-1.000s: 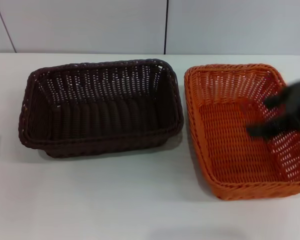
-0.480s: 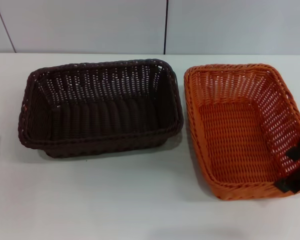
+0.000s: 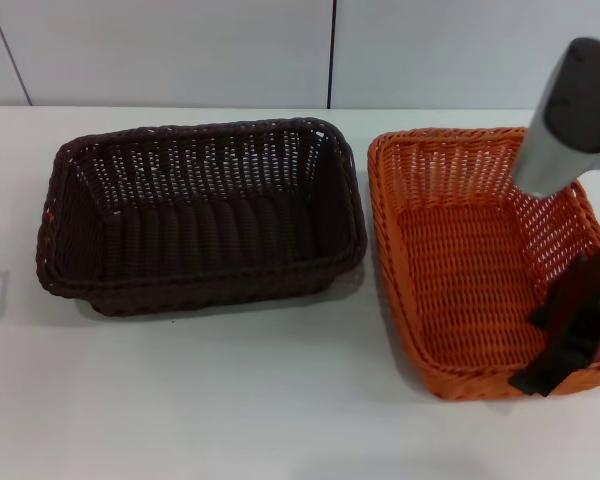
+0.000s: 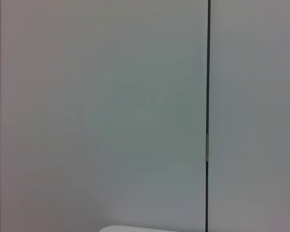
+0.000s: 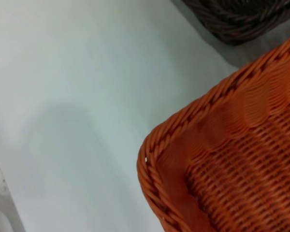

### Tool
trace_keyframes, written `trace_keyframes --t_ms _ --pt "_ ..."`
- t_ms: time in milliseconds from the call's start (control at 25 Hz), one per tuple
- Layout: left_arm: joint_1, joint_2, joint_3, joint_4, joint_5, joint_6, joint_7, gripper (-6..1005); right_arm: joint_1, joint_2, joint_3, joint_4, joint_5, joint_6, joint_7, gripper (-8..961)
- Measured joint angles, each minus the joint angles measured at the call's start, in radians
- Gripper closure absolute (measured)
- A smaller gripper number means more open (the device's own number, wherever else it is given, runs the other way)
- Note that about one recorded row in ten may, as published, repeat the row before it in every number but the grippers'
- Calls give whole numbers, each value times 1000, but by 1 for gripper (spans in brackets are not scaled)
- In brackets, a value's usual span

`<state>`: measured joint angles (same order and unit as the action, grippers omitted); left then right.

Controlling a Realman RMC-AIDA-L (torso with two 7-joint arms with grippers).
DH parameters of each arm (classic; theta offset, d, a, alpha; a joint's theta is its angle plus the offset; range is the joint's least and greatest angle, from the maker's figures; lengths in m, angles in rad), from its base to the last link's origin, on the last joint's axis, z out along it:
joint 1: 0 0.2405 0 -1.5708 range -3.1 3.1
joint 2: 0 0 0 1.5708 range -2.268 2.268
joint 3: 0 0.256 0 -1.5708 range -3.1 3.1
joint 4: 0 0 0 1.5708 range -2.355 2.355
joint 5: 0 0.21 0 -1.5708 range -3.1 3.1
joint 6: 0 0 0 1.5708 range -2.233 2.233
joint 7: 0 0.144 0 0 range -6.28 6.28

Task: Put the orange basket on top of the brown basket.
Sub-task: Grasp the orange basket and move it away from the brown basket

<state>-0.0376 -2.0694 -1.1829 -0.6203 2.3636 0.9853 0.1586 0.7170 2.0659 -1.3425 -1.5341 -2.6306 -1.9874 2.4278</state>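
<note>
On the white table (image 3: pixel 230 400) the orange basket (image 3: pixel 460 270) sat on the right side, upright and open upward, its long side running away from the robot. The brown basket (image 3: pixel 200 215) stood on the left, its long side running across the table, also upright. The two were close neighbours, a narrow strip of bare table between the brown basket's right end and the orange basket's left rim, and neither rested on the other. The right arm (image 3: pixel 570 115) came down from the upper right over the far right corner of the orange basket, its grey and dark casing crossing the rim there. The right gripper (image 3: pixel 570 335) was at the near right corner of the orange basket, its dark fingers lying over the right wall and the near rim; whether they were spread or pinched on the wicker could not be told from the head view. The right wrist view showed a corner of the orange basket (image 5: pixel 222 164) close up, with the braided rim and the woven wall, the bare table beside it and an edge of the brown basket (image 5: pixel 241 19) farther off. The left gripper was out of sight, and the left wrist view showed only a pale wall panel (image 4: pixel 101 111) with a dark vertical seam (image 4: pixel 208 96).
</note>
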Motion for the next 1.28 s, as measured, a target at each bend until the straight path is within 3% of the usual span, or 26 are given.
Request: trace_keyframes --t_ms 440,760,1000,1280 --pt "-11 3 -1 12 -2 0 -26 275 17 11 -136 172 11 135 3 182" --pt "-13 6 -6 14 -3 -2 -28 275 12 11 -143 176 -9 182 29 230" --pt "-23 7 -9 27 -3 -2 -28 276 18 11 -188 203 -13 204 46 457" --pt "-35 8 -9 46 -3 3 -28 276 19 11 -202 181 -20 213 66 649"
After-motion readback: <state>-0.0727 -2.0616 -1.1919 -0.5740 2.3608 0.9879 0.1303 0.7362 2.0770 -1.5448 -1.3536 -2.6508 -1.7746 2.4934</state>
